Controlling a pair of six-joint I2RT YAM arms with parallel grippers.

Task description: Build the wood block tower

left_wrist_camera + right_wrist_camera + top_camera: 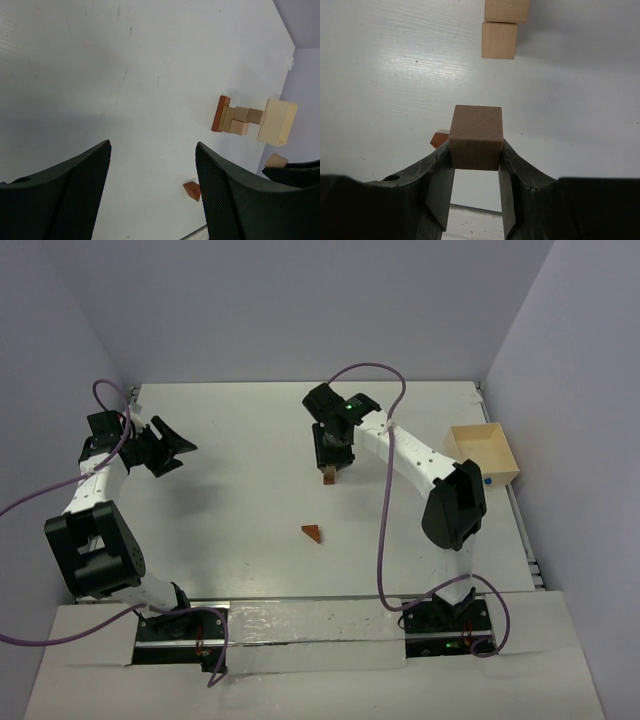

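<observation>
Low in the right wrist view, right gripper (476,152) pinches 1 tan cube (476,132) near the tower (500,30), presumably for stacking; left gripper (152,185) hangs spread, empty.

Left arm (95,535) folded up at the left edge of the top view, left gripper (180,454) aimed right with jaws wide apart; right arm (415,462) stretched to upper centre, right gripper (332,466) clamped on one wood block (476,140).
</observation>
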